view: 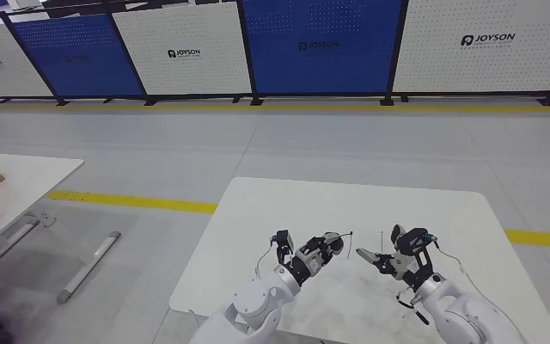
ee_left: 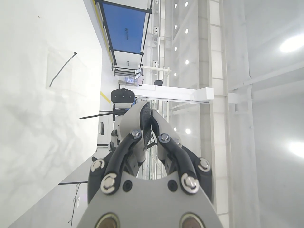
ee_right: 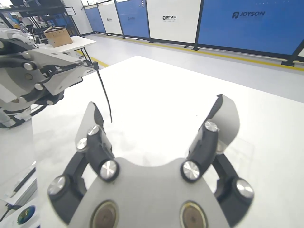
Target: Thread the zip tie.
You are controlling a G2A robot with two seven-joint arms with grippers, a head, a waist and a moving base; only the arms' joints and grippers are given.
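My left gripper point(ee_left: 148, 110) is shut on a black zip tie point(ee_right: 102, 88) and holds it above the white table point(view: 284, 206). The tie's head point(ee_right: 95, 66) sticks out past the fingertips, and the strap hangs down with its tip free well above the table. In the left wrist view the strap point(ee_left: 95, 116) points from the pads toward the tabletop. My right gripper point(ee_right: 156, 105) is open and holds nothing. It sits well above the table, a short way from the strap's tip. In the top view the left gripper point(view: 333, 245) and right gripper point(view: 371, 257) face each other over the middle of the table.
A second black zip tie point(ee_left: 63, 68) lies flat on a clear sheet on the table. Another white table point(view: 26, 172) stands to the left, across the floor. Blue and white fence panels point(view: 318, 43) close off the back.
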